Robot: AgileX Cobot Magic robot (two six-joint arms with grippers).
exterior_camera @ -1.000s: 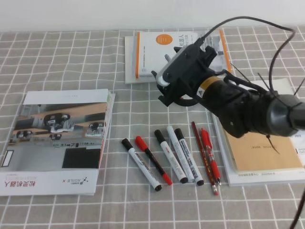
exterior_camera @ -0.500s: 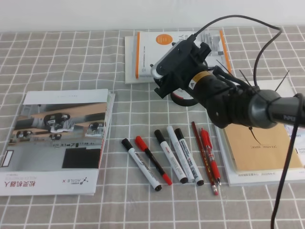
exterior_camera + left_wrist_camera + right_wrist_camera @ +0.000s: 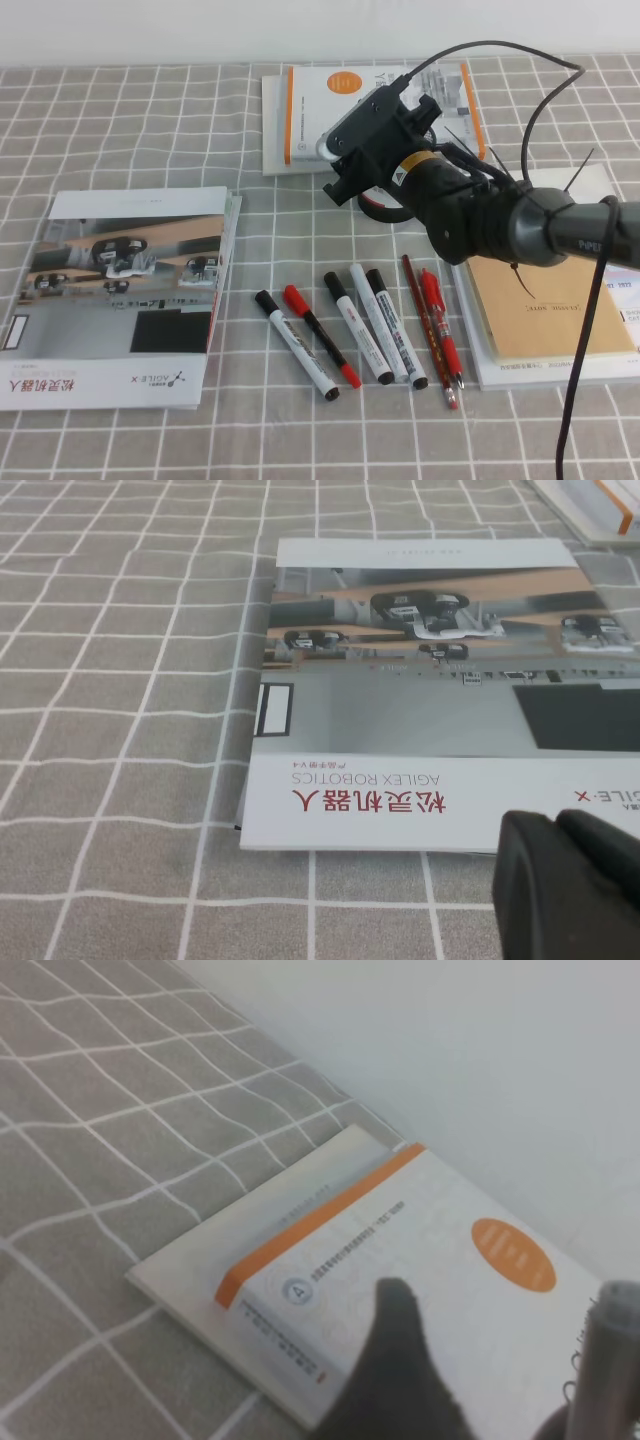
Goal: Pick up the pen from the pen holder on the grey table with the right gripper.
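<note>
I am looking down on the grey table (image 3: 150,130), its cloth crossed by white lines, running back to a plain white wall (image 3: 150,30) along its far edge. A large brochure (image 3: 120,300) lies by the left edge, an orange-and-white book (image 3: 310,120) at the middle of the far edge, and a brown notebook (image 3: 540,310) on white sheets by the right edge. Toward the near edge, around the middle, is a row of white markers (image 3: 375,325), with a red pen (image 3: 440,325) at its right end.

My right claw (image 3: 350,178) hangs a little right of the table's middle, just in front of the orange-and-white book, over the pen holder (image 3: 383,213). Of the holder I see only the black arc of its base under my wrist, with a bit of the label above it. From above, my own arm covers the pen. In my right wrist view the pen (image 3: 612,1350) is a blurred translucent grey barrel cut off at the right edge, with one dark finger (image 3: 400,1370) just left of it and apart from it. The other finger is out of frame, so I cannot tell whether this claw is parted or closed, nor whether it touches the pen.

My left claw (image 3: 570,880) does not appear from above. Its wrist view shows it short of the brochure's near edge, its fingers together with only a seam between them, partly cut off by the frame.
</note>
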